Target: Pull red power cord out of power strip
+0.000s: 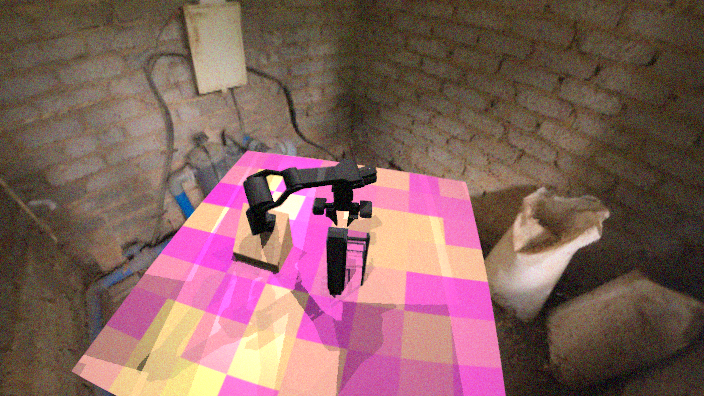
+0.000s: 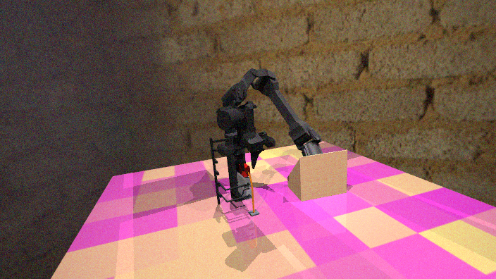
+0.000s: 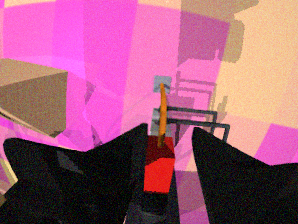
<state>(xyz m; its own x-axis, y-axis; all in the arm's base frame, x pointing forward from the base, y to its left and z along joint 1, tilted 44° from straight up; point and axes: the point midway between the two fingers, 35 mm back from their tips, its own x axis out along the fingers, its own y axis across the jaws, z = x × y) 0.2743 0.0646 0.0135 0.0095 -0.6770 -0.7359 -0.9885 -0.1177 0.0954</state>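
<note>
The black power strip (image 1: 336, 262) (image 2: 232, 176) stands upright on the table. The red plug (image 2: 243, 170) (image 3: 159, 174) sits against its side; the top view does not show the plug. The red cord shows orange (image 2: 252, 194) (image 3: 163, 112) and runs from the plug down to a small grey pad (image 2: 253, 213) (image 3: 162, 83). My gripper (image 1: 343, 224) (image 3: 170, 130) is partly open with nothing held. It points down just above the plug, and in the wrist view the plug shows between and below the fingertips. In the exterior view one finger is largely hidden, so the exact gap to the plug is unclear.
A thin black rack (image 1: 366, 260) (image 2: 213, 160) (image 3: 225, 134) stands close beside the strip. A grey block (image 2: 244, 188) is at the strip's foot. A tan wooden block (image 1: 262, 245) (image 2: 324, 176) (image 3: 35, 100) stands at the arm's base on the checkered table (image 1: 475, 335).
</note>
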